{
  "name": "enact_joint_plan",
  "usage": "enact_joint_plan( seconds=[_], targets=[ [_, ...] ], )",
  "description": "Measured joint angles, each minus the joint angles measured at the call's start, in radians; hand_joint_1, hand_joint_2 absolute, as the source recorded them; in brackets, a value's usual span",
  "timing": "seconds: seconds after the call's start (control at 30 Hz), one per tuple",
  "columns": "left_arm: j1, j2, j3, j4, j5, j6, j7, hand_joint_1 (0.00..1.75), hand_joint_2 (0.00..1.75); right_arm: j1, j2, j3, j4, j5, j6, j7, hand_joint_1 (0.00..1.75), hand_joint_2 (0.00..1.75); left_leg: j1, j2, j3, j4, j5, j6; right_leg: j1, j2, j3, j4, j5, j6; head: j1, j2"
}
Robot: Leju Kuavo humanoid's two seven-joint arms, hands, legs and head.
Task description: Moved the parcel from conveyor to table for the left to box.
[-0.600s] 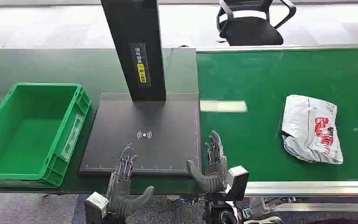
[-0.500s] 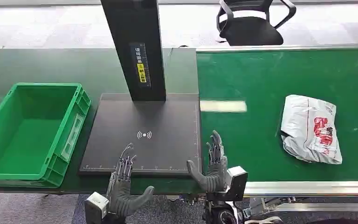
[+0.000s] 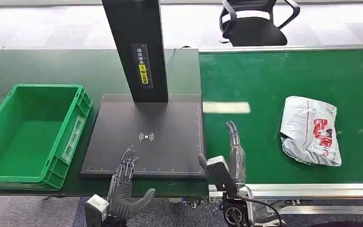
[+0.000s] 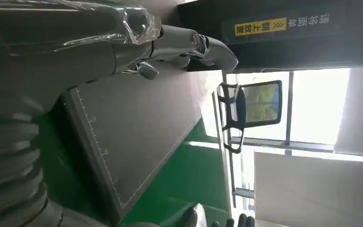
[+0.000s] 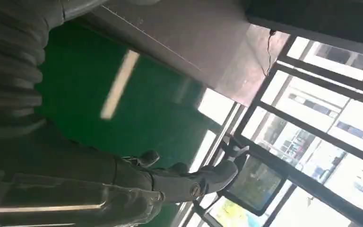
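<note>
Lying flat on the green conveyor belt (image 3: 274, 80), the grey plastic parcel (image 3: 310, 130) with its red printing sits toward the belt's right side, untouched and well apart from both hands. Nearest to it is the right hand (image 3: 234, 150), raised over the belt's near edge just beside the dark scanning pad (image 3: 144, 137), turned edge-on with its fingers (image 3: 232, 131) stretched straight forward and holding nothing; the right wrist view likewise shows them extended over green belt with nothing between them. The left hand (image 3: 124, 188) hovers at the near edge of the pad, fingers spread apart and empty. Behind the pad rises a black column (image 3: 139, 47) bearing a yellow label, and to the left on the dark green surface (image 3: 52, 66) stands an empty green plastic crate (image 3: 30, 135), the box the parcel is meant for in the end. A black office chair (image 3: 255, 21) stands beyond the belt. By my reading the task is at its very start: the reach toward the parcel is in hand, nothing yet grasped. The next move calls for the right hand to travel rightward across the belt, come down over the soft bag and close on it firmly enough that the slack plastic does not slip, then carry it left onto the pad within the left hand's reach.
</note>
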Motion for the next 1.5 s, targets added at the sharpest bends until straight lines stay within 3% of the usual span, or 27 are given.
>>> enact_joint_plan(
  seconds=[0.07,0.13,0.23,0.33,0.47,0.6,0.97,1.1,1.23,1.37,1.5],
  targets=[
    [0.000,0.000,0.000,0.000,0.000,-0.002,0.000,0.00,1.75,-0.002,-0.004,0.000,-0.001,0.053,-0.013,0.041,0.00,1.75,0.000,0.000,0.000,0.000,0.000,0.000,0.000,0.000,0.000,0.000,0.000,0.000,0.000,0.000],
    [-0.001,0.000,0.004,0.000,0.005,-0.007,-0.002,0.00,1.75,-0.023,-0.033,-0.001,0.011,0.223,-0.031,0.190,0.00,1.75,0.000,0.000,0.000,0.000,0.000,0.000,0.000,0.000,0.000,0.000,0.000,0.000,0.000,0.000],
    [-0.005,-0.002,0.014,0.002,0.015,-0.021,-0.003,0.00,1.75,-0.102,-0.112,-0.041,0.097,0.475,-0.056,0.416,0.00,1.75,-0.002,0.000,0.000,0.001,0.001,0.001,-0.002,0.000,0.001,-0.001,0.001,0.001,0.000,0.000],
    [-0.008,-0.004,0.022,0.009,0.016,-0.037,-0.007,0.00,1.75,-0.212,-0.215,-0.115,0.237,0.598,-0.082,0.533,0.00,1.75,-0.004,-0.001,0.000,0.002,0.001,0.002,-0.004,0.000,0.001,-0.001,0.003,0.004,0.000,0.000],
    [-0.023,-0.006,0.028,0.019,0.021,-0.047,-0.011,0.00,1.75,-0.374,-0.381,-0.241,0.459,0.696,-0.111,0.603,0.00,1.75,-0.006,-0.004,-0.001,0.002,0.002,0.004,-0.006,-0.002,0.001,-0.001,0.004,0.005,0.000,0.000],
    [-0.037,-0.010,0.037,0.027,0.024,-0.050,-0.013,0.00,1.75,-0.483,-0.488,-0.306,0.600,0.797,-0.126,0.665,0.00,1.75,-0.006,-0.004,-0.001,0.002,0.002,0.004,-0.006,-0.002,0.001,0.000,0.004,0.005,0.000,0.000],
    [-0.049,-0.013,0.040,0.035,0.024,-0.050,-0.014,0.00,1.75,-0.577,-0.574,-0.351,0.749,0.871,-0.159,0.715,0.00,1.75,-0.006,-0.004,-0.001,0.002,0.002,0.004,-0.006,-0.002,0.000,0.000,0.004,0.005,0.000,0.000],
    [-0.053,-0.013,0.042,0.043,0.029,-0.055,-0.017,0.00,1.75,-0.644,-0.614,-0.378,0.800,0.901,-0.065,0.760,0.00,1.75,-0.006,-0.004,-0.001,0.002,0.003,0.005,-0.007,-0.002,0.001,0.000,0.004,0.006,0.000,0.000],
    [-0.060,-0.013,0.043,0.054,0.046,-0.058,-0.029,0.00,1.75,-0.714,-0.622,-0.446,0.838,0.772,0.149,0.669,0.00,1.75,-0.006,-0.003,-0.001,0.002,0.003,0.005,-0.006,-0.001,0.001,0.000,0.004,0.006,0.000,0.000],
    [-0.077,-0.011,0.045,0.083,0.055,-0.072,-0.063,0.00,1.75,-0.733,-0.607,-0.576,0.865,0.606,0.439,0.451,0.00,1.75,-0.006,-0.005,-0.001,0.002,0.003,0.005,-0.006,-0.002,0.000,0.000,0.004,0.005,0.000,0.000],
    [-0.108,-0.010,0.053,0.127,0.055,-0.090,-0.080,0.00,1.75,-0.697,-0.609,-0.656,0.889,0.540,0.672,0.239,0.00,1.75,-0.006,-0.005,-0.001,0.002,0.003,0.005,-0.006,-0.002,0.000,0.000,0.004,0.006,0.000,0.000]
  ],
)
